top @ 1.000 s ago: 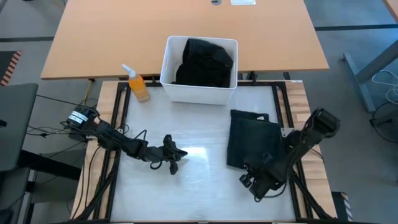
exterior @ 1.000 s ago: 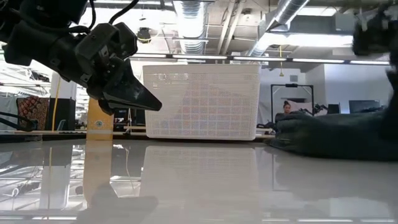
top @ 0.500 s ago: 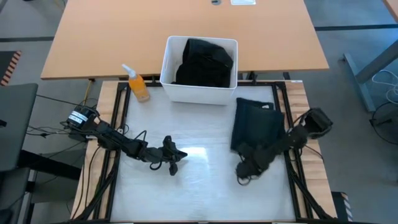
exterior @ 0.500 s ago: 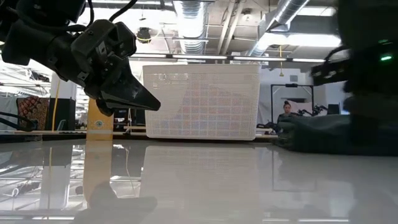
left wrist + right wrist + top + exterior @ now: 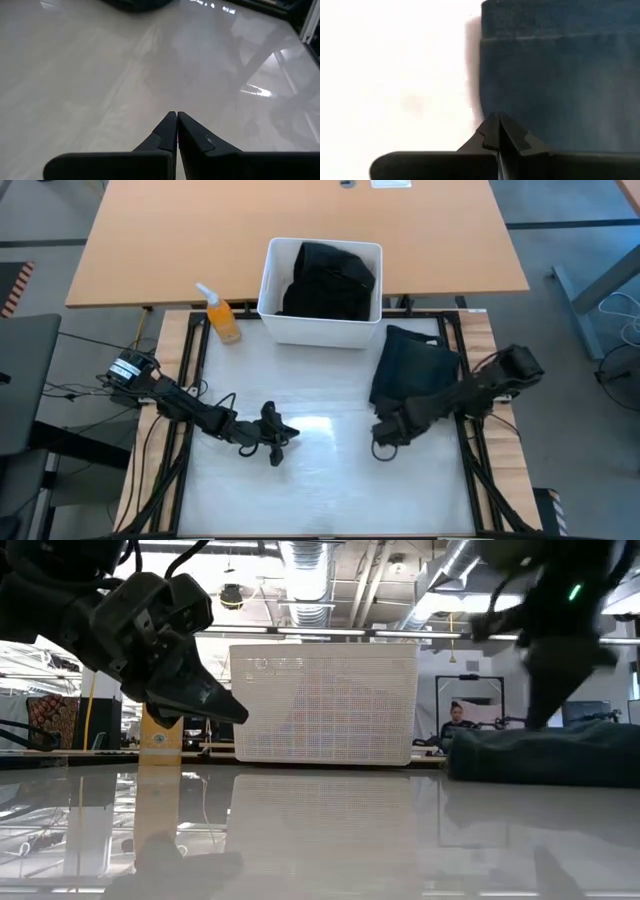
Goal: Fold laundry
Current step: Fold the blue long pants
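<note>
A folded dark navy garment (image 5: 415,370) lies flat on the white table at the right, also seen in the low view (image 5: 545,755) and the right wrist view (image 5: 560,75). My right gripper (image 5: 380,448) is shut and points steeply down over the garment's near left corner, with nothing between its fingers (image 5: 496,116). More black clothing (image 5: 330,275) is heaped inside the white bin (image 5: 268,292) at the far edge. My left gripper (image 5: 280,444) is shut and hovers above bare table left of the middle (image 5: 176,116), (image 5: 232,708).
An orange spray bottle (image 5: 222,318) stands left of the bin, which also shows in the low view (image 5: 325,700). A wooden table (image 5: 150,240) lies beyond the work table. Black rails (image 5: 190,370) run along both sides. Bare table surface lies between the two grippers.
My right gripper has moved from the near right corner toward the table's left and far side, risen and rolled its wrist, staying shut. The folded navy garment has slid along the table toward the far edge, nearer the bin.
</note>
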Controlling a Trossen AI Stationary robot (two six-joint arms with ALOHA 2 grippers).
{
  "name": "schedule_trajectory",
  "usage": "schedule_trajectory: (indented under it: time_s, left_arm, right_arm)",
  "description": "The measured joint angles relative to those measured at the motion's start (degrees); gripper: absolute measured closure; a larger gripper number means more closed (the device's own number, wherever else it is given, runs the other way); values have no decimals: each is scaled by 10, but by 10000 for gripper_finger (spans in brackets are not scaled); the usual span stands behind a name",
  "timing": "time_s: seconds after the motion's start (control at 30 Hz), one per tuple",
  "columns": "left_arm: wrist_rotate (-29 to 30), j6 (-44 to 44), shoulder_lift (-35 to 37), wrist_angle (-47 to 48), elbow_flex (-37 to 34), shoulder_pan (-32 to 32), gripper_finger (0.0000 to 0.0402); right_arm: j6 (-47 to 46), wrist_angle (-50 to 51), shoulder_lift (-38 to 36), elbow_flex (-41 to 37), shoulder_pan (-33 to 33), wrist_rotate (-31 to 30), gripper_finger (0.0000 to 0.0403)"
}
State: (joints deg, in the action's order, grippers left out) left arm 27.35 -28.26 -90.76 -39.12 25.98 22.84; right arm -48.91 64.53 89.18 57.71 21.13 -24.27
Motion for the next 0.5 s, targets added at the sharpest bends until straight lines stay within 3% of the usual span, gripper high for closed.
schedule_trajectory:
  time_s: [0.2,0.5]
  left_arm:
    - [4,15,0,-1,0,-10,401]
    - [-1,22,0,-4,0,-20,401]
  right_arm:
    - [-174,95,-29,-7,29,96,385]
    - [-192,61,35,-114,11,137,385]
